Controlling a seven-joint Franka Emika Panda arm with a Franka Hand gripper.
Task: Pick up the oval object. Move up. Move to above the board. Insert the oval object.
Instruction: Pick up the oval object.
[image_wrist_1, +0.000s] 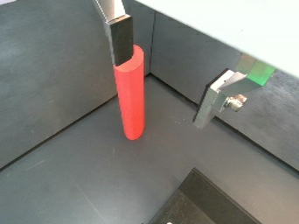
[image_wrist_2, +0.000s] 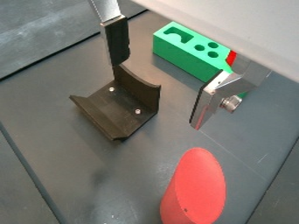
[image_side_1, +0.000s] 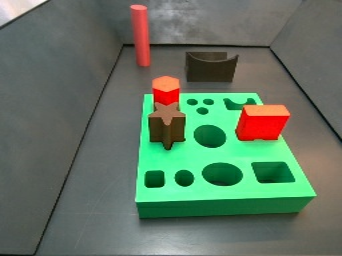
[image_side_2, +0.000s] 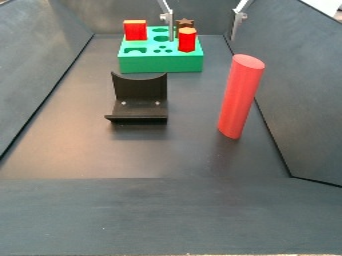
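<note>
The oval object (image_wrist_1: 132, 96) is a tall red rod standing upright on the dark floor near a wall; it also shows in a wrist view (image_wrist_2: 193, 188) and in both side views (image_side_1: 140, 35) (image_side_2: 238, 95). The green board (image_side_1: 221, 175) lies flat with many holes; it shows too in a wrist view (image_wrist_2: 187, 48) and a side view (image_side_2: 160, 60). My gripper (image_wrist_1: 163, 92) (image_wrist_2: 162, 96) is open and empty, high above the floor. The rod stands to one side of it, not between the fingers (image_wrist_1: 121, 39). Only the fingertips show at the upper edge of a side view (image_side_2: 166, 10).
On the board stand a short red hexagonal peg (image_side_1: 166, 92), a dark brown star-shaped peg (image_side_1: 167, 127) and a red block (image_side_1: 263, 122). The fixture (image_wrist_2: 117, 107) (image_side_2: 138, 97) stands on the floor beside the rod. Grey walls enclose the floor.
</note>
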